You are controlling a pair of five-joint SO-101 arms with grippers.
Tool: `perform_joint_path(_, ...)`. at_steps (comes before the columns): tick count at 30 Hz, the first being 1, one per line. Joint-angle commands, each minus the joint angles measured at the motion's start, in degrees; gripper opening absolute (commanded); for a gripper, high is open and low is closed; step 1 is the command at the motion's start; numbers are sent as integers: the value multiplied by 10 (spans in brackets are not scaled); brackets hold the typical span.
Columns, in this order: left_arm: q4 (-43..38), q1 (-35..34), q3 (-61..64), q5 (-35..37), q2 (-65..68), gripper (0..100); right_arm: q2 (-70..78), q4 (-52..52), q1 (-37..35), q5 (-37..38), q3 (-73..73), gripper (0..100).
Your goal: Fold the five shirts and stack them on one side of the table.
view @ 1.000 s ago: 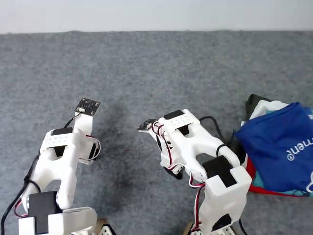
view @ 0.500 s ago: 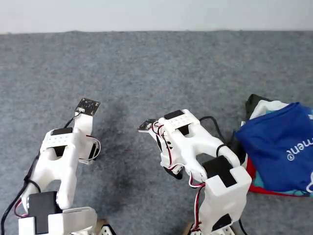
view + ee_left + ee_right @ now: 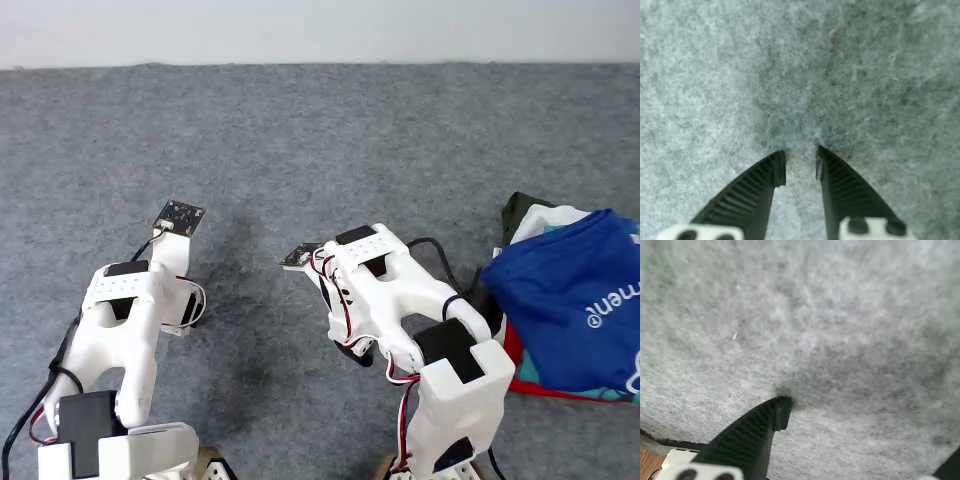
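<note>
While my left claw [image 3: 800, 164] hangs barely apart and my right claw [image 3: 865, 440] wide apart over the fuzzy grey table [image 3: 300, 130], the soft shirt pile [image 3: 565, 300] sits at its right edge, blue on top, folded I think.

The left arm [image 3: 125, 335] sits at the near left, folded up, with its wrist tipped downward. The left gripper [image 3: 799, 165] points down, its two dark ribbed fingers [image 3: 765, 185] a narrow gap apart with nothing between them. The right arm [image 3: 395, 300] stands just right of centre at the near edge, folded likewise and angled toward the far left. The right gripper [image 3: 867, 437] is spread wide and holds nothing.
</note>
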Motion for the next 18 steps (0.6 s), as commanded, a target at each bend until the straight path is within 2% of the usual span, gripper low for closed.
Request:
perform_joint_path(1,18,13,48,-6,10,138,16,-28,0,4,12,496)
perform_joint_path(18,18,13,48,-6,10,138,15,-36,0,4,13,496)
